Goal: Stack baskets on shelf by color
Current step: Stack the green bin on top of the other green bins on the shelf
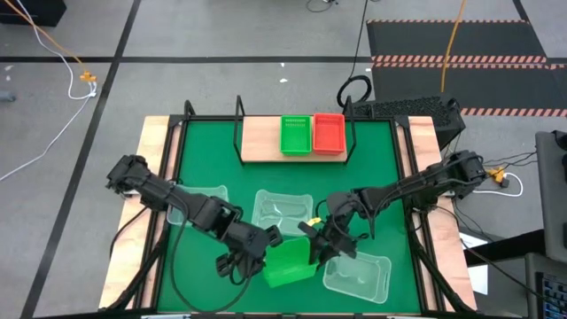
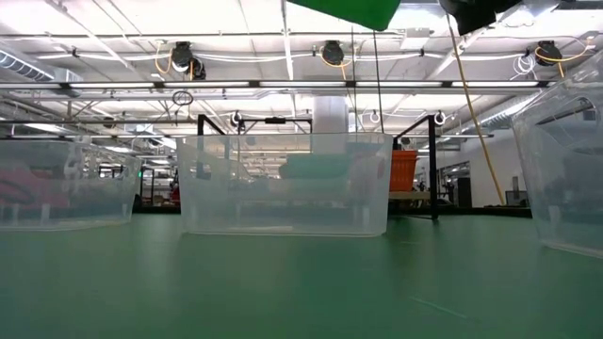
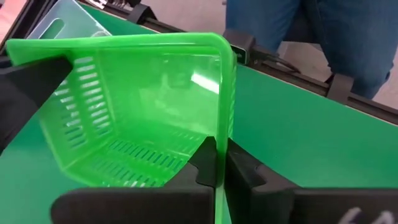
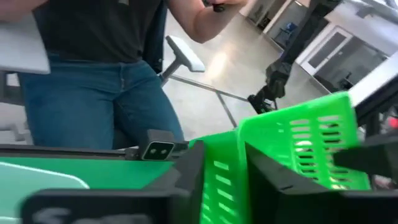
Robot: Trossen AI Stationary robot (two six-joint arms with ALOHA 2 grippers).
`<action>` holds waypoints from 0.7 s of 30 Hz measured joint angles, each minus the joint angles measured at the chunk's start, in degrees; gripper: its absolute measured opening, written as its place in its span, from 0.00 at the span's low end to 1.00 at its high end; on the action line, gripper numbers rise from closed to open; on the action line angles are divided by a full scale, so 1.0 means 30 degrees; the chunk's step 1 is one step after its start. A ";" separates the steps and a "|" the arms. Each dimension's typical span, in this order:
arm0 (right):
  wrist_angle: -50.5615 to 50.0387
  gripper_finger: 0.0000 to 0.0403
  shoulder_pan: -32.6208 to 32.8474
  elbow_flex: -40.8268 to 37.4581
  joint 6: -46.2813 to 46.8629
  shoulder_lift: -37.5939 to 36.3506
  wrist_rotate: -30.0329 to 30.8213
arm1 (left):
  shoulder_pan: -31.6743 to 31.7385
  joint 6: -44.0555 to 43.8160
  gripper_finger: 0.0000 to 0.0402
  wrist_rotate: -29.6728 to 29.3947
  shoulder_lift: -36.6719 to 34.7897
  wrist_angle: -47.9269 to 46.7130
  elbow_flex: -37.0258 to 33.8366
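A green basket (image 1: 288, 266) hangs above the green mat near the table's near edge, tilted, between my two grippers; in the low view its bottom (image 2: 349, 11) shows well clear of the mat. My left gripper (image 1: 263, 241) is shut on its left side. My right gripper (image 1: 317, 248) is shut on its right side. On the shelf (image 1: 261, 140) at the far edge, another green basket (image 1: 297, 135) and a red basket (image 1: 329, 133) stand side by side on their bottoms. Three clear baskets (image 1: 199, 202) (image 1: 283, 211) (image 1: 357, 275) rest on the mat. My left gripper pinches the green basket's side wall just below the rim (image 3: 218, 149), one finger inside the basket and one outside. The fingers slant down from the table's left. The basket is lifted clear and tilted. My right gripper has a wall of the green basket (image 4: 222, 177) between its two fingers (image 4: 186, 177), one finger on each face. It comes about level from the table's right. The basket hangs clear of the mat.
The clear baskets lie close under and around both arms. A person in jeans (image 4: 93, 93) sits just beyond the table's near edge. The shelf's left part (image 1: 257, 137) is bare wood. Pale wooden borders (image 1: 151, 177) run along the mat's sides.
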 joint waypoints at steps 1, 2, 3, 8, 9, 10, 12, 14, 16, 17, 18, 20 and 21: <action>-0.0046 0.13 -0.0111 0.0000 -0.0121 0.0000 -0.0355 | 0.0061 0.0081 0.02 0.0132 0.0000 0.0027 0.0000; -0.0193 0.08 -0.0235 -0.0002 -0.0220 0.0000 -0.0766 | 0.0123 -0.0003 0.02 0.0127 -0.0004 0.0099 0.0000; -0.0311 0.05 -0.0378 -0.0024 -0.0243 0.0010 -0.1201 | 0.0171 -0.0273 0.03 0.0073 -0.0025 0.0223 0.0003; -0.0226 0.02 -0.1102 -0.0029 0.1354 -0.0231 -0.1710 | 0.0571 -0.5560 0.17 -0.0321 -0.0036 0.0488 0.0007; -0.0352 0.01 -0.1216 -0.0029 0.1702 -0.0434 -0.1159 | 0.0683 -0.7111 0.21 -0.0524 -0.0128 0.0122 0.0003; -0.0699 0.01 -0.1284 -0.0029 0.1917 -0.0654 -0.0147 | 0.0770 -0.8804 0.24 -0.0973 -0.0281 -0.0560 -0.0002; -0.2391 0.01 -0.1304 0.0324 0.1897 -0.1168 0.3400 | 0.1030 -1.2028 0.29 -0.2162 -0.0648 -0.2687 -0.0007; -0.5577 0.01 -0.1064 0.1344 0.0766 -0.1392 0.8553 | 0.1126 -1.4943 0.32 -0.4614 -0.0984 -0.5352 -0.0007; -0.8765 0.01 -0.0980 0.2707 -0.0051 -0.1221 1.2944 | 0.0984 -1.7611 0.33 -0.8048 -0.1209 -0.7521 -0.0020; -0.9949 0.01 -0.1010 0.3405 -0.0098 -0.1020 1.4534 | 0.0854 -1.8884 0.33 -0.9952 -0.1311 -0.8477 -0.0029; -1.0899 0.01 -0.1061 0.4042 -0.0087 -0.0903 1.5799 | 0.0738 -2.0189 0.33 -1.1858 -0.1408 -0.9321 -0.0029; -1.2352 0.00 -0.1148 0.4998 0.0208 -0.0896 1.8026 | 0.0409 -2.3180 0.32 -1.5340 -0.1820 -1.0414 -0.0029; -1.2672 0.00 -0.1257 0.5465 0.0627 -0.0899 1.9909 | 0.0224 -2.4316 0.32 -1.6412 -0.2049 -1.0579 0.0006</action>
